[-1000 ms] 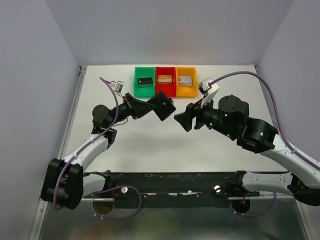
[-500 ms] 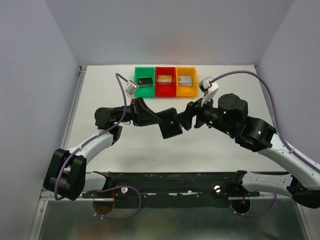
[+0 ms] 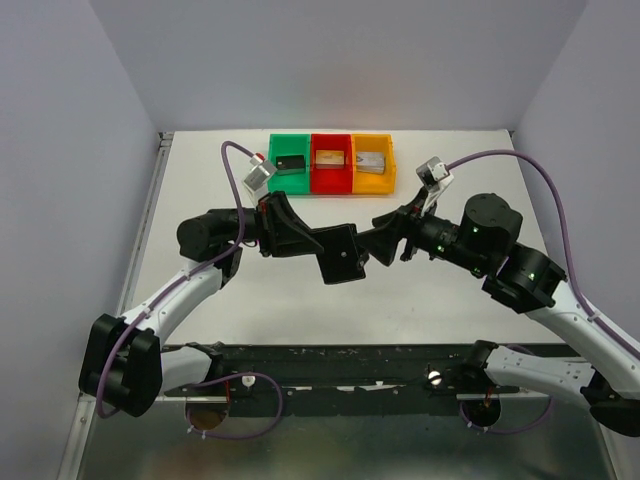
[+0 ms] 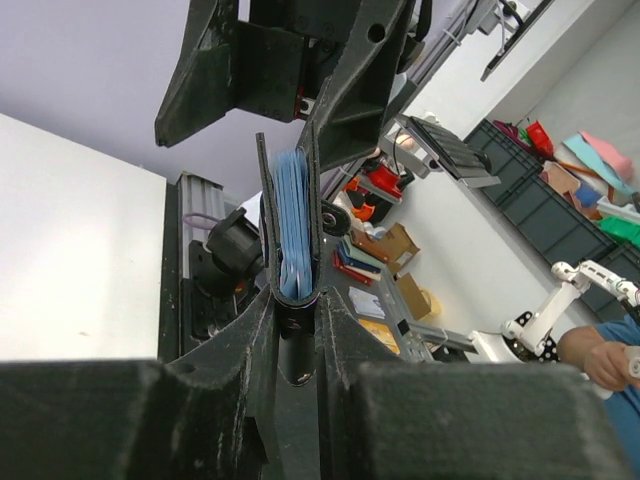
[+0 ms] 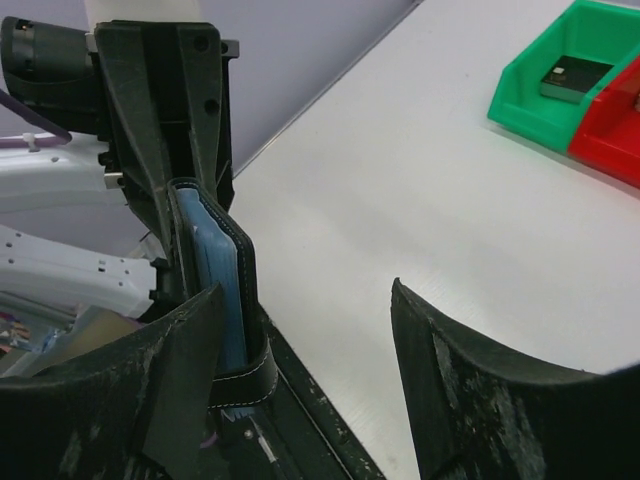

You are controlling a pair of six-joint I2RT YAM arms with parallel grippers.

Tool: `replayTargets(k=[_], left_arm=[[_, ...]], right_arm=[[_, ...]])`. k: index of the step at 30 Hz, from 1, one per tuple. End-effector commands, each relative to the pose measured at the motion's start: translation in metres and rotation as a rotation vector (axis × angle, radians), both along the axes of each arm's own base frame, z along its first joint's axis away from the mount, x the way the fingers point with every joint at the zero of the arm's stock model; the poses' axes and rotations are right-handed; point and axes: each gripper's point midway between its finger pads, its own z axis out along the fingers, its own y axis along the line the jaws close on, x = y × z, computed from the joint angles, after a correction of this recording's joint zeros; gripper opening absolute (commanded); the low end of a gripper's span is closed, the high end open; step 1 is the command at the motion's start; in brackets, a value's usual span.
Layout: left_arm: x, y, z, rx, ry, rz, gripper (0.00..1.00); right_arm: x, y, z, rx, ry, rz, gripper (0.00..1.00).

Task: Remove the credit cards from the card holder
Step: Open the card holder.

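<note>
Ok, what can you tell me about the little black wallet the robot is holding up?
The small black bifold wallet looks like stitched leather, with blue-grey lining showing between its two flaps. It is almost folded shut, held on edge in the air. The left gripper pinches its folded end. The open right gripper is right beside it; touching or not, I cannot tell.

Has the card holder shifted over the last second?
Yes. The card holder, held by the left gripper, moved down and slightly right in the top view, farther from the red bin.
</note>
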Motion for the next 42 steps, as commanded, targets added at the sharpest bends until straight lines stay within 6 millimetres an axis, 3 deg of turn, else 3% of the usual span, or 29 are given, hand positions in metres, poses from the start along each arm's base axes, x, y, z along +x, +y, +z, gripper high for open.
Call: replayTargets(k=[1,12,18,25,28,30,31,35,39,42], left_arm=[[-0.032,0.01,0.034,-0.128,-0.342,-0.026,0.0],[-0.038,0.005,0.044,-0.156,-0.359,-0.051,0.0],[-0.042,0.003,0.053,-0.179,-0.381,-0.063,0.0],[-0.039,0.001,0.053,-0.185,-0.374,-0.06,0.01],[-0.033,0.0,0.05,-0.176,-0.338,-0.053,0.2],[-0.023,0.002,0.048,-0.168,-0.298,-0.027,0.35],[-0.004,0.009,0.044,-0.173,-0.233,0.045,0.98],[0.044,0.023,0.022,-0.137,-0.055,0.226,0.99],[0.102,0.027,-0.032,0.063,0.192,0.475,0.99],[0.141,0.052,-0.072,0.312,0.238,0.842,0.99]], right_arm=[[-0.015,0.007,0.014,0.061,-0.022,0.092,0.75],[-0.031,0.027,0.004,0.059,0.019,0.243,0.71],[-0.035,0.036,-0.005,0.055,0.056,0.29,0.62],[-0.037,0.036,-0.006,0.055,0.066,0.294,0.28],[-0.035,0.032,-0.005,0.044,0.061,0.272,0.03],[-0.034,0.027,-0.003,0.037,0.054,0.253,0.01],[-0.028,0.018,-0.003,0.008,0.045,0.197,0.01],[-0.012,-0.003,-0.005,-0.072,0.031,0.064,0.01],[0.017,-0.031,-0.025,-0.222,0.066,-0.155,0.01],[0.036,-0.053,-0.039,-0.311,0.097,-0.318,0.01]])
